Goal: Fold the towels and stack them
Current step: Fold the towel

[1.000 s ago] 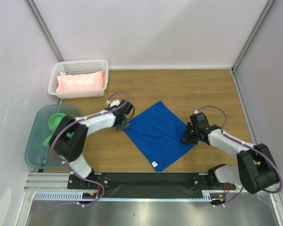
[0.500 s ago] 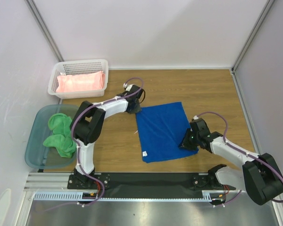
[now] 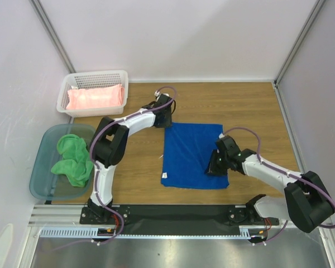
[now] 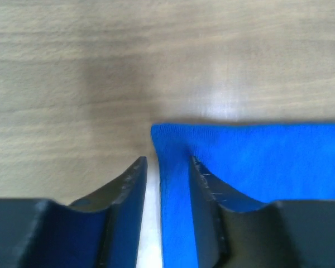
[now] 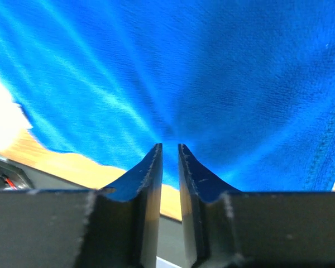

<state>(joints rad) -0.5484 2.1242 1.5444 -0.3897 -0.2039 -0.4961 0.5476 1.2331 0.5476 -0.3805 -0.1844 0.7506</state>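
The royal blue towel (image 3: 191, 153) lies spread flat and square in the middle of the table. My left gripper (image 3: 166, 121) is at its far left corner. In the left wrist view the left gripper (image 4: 167, 162) is open, with the blue towel (image 4: 257, 162) corner lying loose between the fingers. My right gripper (image 3: 213, 167) is at the towel's near right part. In the right wrist view the right gripper (image 5: 170, 146) is slightly open over the blue towel (image 5: 173, 72), and creases fan out from its tips. The pink towel (image 3: 96, 98) lies folded. The green towel (image 3: 71, 159) is bunched up.
A white perforated basket (image 3: 92, 77) at the far left holds the pink towel. A translucent teal tub (image 3: 42, 167) at the left edge holds the green one. A black rail (image 3: 173, 212) runs along the near edge, with walls to the left, right and behind.
The blue towel has turned from a diamond to lie square. My left gripper carried its corner farther away and to the right, then its jaws parted. My right gripper moved nearer and leftward.
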